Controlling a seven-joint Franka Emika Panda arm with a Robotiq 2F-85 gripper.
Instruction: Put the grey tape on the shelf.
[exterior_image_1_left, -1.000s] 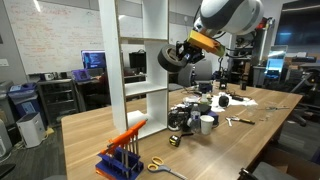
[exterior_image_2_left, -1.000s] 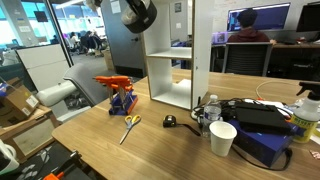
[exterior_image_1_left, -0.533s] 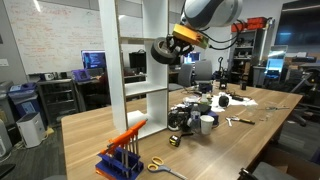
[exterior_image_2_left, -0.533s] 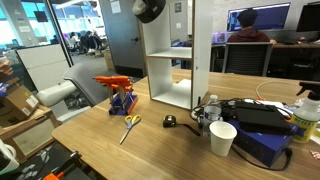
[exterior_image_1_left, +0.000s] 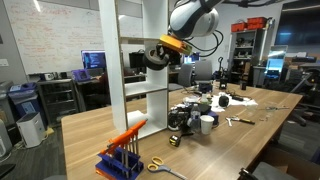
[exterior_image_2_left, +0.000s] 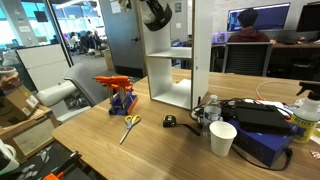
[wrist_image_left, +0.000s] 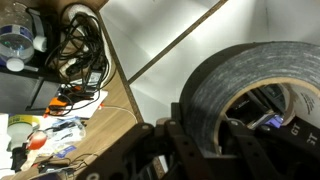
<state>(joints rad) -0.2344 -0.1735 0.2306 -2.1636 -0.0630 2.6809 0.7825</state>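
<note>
Gripper (exterior_image_1_left: 166, 50) jaws are clenched on the grey tape (exterior_image_1_left: 155, 57). In the wrist view the gripper (wrist_image_left: 214, 138) straddles the roll's wall, with one finger apparently inside the hollow and one outside.

Tape position: held aloft, well above the table (exterior_image_1_left: 100, 135), at the front edge of the shelf (exterior_image_1_left: 109, 70). It sits just beside an upright (exterior_image_2_left: 147, 60) and above the board (exterior_image_2_left: 170, 48) of the open compartment. It is not yet resting on anything.

Risks, as you judge the next move:
- The roll sits close to the upright. A sideways drift on entry could clip that panel and nudge the shelf or twist the tape in the jaws.
- The tape (wrist_image_left: 235, 75) hangs tilted. If you release it above the board it may land on edge, roll out and drop onto the clutter (exterior_image_1_left: 190, 115) on the table.

View differences:
- The wrist view gives the closest look at the grasp itself and the white panels close behind.
- The exterior views show height against the boards.
- In an exterior view the tape (exterior_image_2_left: 155, 14) is at the top of the frame, with the arm cropped.
</note>
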